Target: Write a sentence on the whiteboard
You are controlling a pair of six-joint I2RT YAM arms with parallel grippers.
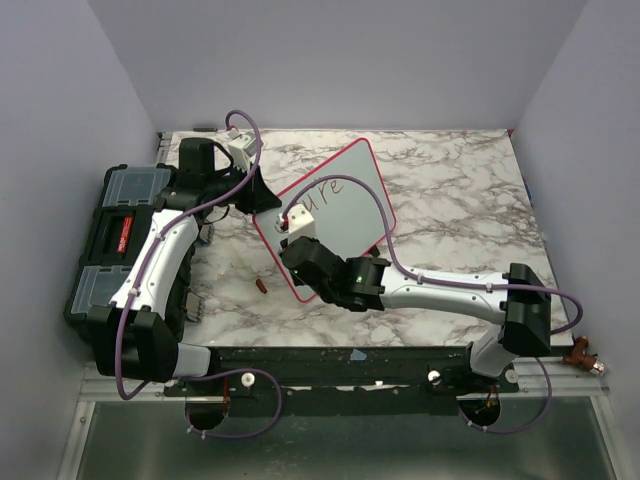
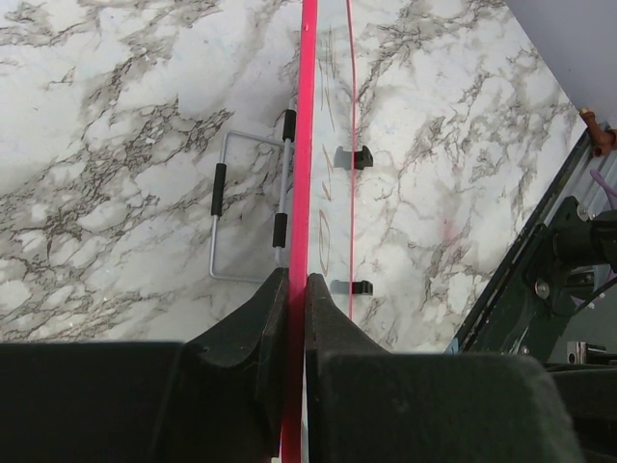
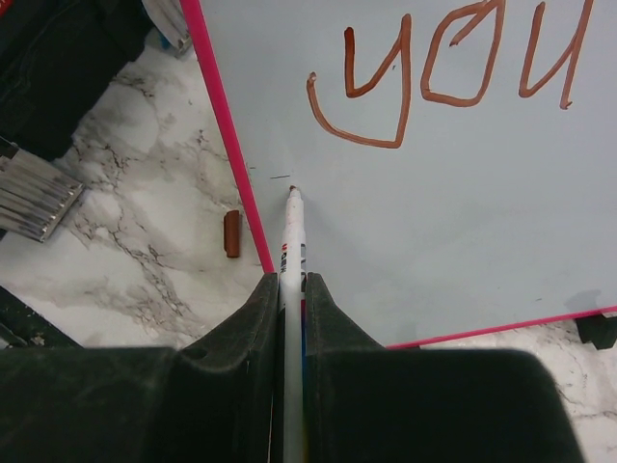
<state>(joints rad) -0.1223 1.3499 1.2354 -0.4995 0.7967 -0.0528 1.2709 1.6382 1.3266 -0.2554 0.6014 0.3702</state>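
The right fingers (image 3: 253, 328), black and wedge-shaped, are pressed onto a slim white marker (image 3: 292, 241), which runs straight out between them. Its tip is at the glossy pale surface of the whiteboard (image 3: 463, 212), just beside the thin pink frame near a rounded corner; whether it really touches cannot be told. Further up the board stand the red-brown letters "you".

The left fingers (image 2: 253, 328) pinch the pink frame on the board's opposite, far-left edge, seen there edge-on. Just beside the frame is a thin grey wire loop (image 2: 218, 241) with black sleeves.

On the desk (image 3: 145, 241), white marble with grey veins, a small brown cap (image 3: 231, 233) lies near the frame, apart from it. To the right of the board the marble runs wide up to the grey walls. At the left edge sits a black toolbox (image 1: 115, 240) with clear-lidded compartments; their contents are too small to tell.
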